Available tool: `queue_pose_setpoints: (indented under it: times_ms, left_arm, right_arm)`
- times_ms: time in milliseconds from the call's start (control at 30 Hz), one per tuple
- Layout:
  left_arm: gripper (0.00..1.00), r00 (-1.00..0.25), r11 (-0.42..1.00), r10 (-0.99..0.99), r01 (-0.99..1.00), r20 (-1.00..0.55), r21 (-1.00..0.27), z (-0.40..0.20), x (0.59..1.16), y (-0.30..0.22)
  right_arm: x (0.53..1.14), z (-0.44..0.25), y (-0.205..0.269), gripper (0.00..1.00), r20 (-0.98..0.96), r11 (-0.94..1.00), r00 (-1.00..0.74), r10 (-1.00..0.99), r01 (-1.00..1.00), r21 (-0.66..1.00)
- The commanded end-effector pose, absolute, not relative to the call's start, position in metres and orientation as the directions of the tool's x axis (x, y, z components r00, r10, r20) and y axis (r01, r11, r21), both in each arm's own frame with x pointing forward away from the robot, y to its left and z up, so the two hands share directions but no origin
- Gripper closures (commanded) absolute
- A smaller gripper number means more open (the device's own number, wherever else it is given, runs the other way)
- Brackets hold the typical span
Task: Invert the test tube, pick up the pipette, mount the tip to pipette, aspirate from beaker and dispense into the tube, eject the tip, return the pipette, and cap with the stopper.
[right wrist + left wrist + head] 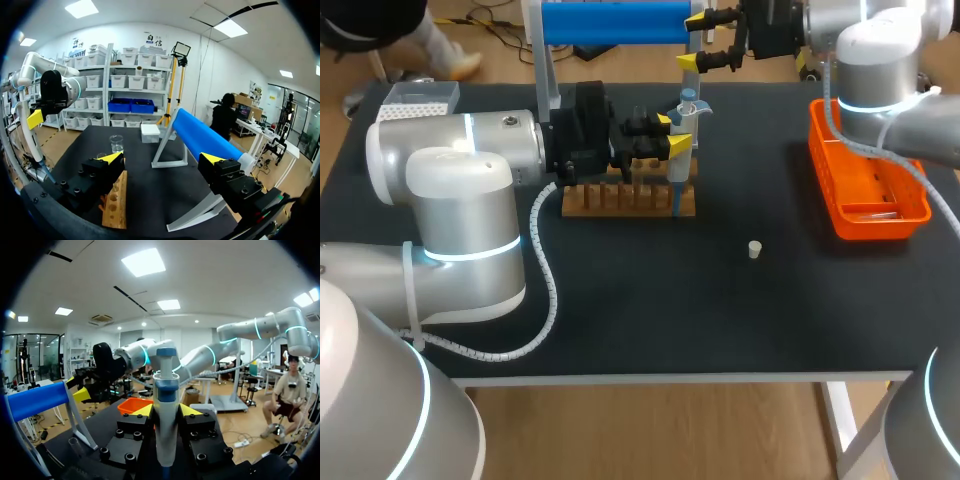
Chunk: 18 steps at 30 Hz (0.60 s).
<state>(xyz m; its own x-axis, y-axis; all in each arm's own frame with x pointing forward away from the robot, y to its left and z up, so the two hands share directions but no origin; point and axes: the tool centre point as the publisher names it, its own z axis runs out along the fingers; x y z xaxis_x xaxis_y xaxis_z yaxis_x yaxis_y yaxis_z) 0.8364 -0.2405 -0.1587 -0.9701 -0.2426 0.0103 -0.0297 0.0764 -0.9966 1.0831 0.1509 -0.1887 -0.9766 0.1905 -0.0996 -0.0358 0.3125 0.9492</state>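
My left gripper point(672, 134) is shut on the white and blue pipette point(684, 122), held upright over the right end of the wooden tube rack point(628, 198). In the left wrist view the pipette point(166, 405) stands between the yellow tips of the left gripper point(166, 412). My right gripper point(706, 46) hangs open and empty at the far table edge, above the rack point(116, 202) as the right wrist view shows. Ahead of the right gripper point(162, 159) stands a clear beaker point(116, 143). A small white stopper point(755, 249) lies on the black table. I can make out a clear test tube in the rack.
An orange tray point(865, 190) sits at the right of the table. A blue roller on a white frame point(615, 22) stands at the far edge, just behind the rack. A white box point(420, 95) is at the far left.
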Motion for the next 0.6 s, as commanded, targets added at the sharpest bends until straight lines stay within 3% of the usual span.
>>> queue_pose_setpoints:
  times_ms: [33, 600]
  left_arm:
    - [1.00, -0.963, 0.087, -0.270, -0.040, 0.015, -0.995, -0.161, 0.840, -0.239]
    - [1.00, -0.885, 0.211, -0.465, -0.131, 0.019, -0.969, -0.149, 0.894, -0.157]
  right_arm:
    - [1.083, -0.188, 0.150, 0.00, -0.099, 0.315, -0.977, 0.189, -0.035, 0.948]
    - [1.083, -0.188, 0.150, 0.00, -0.099, 0.315, -0.977, 0.189, -0.035, 0.948]
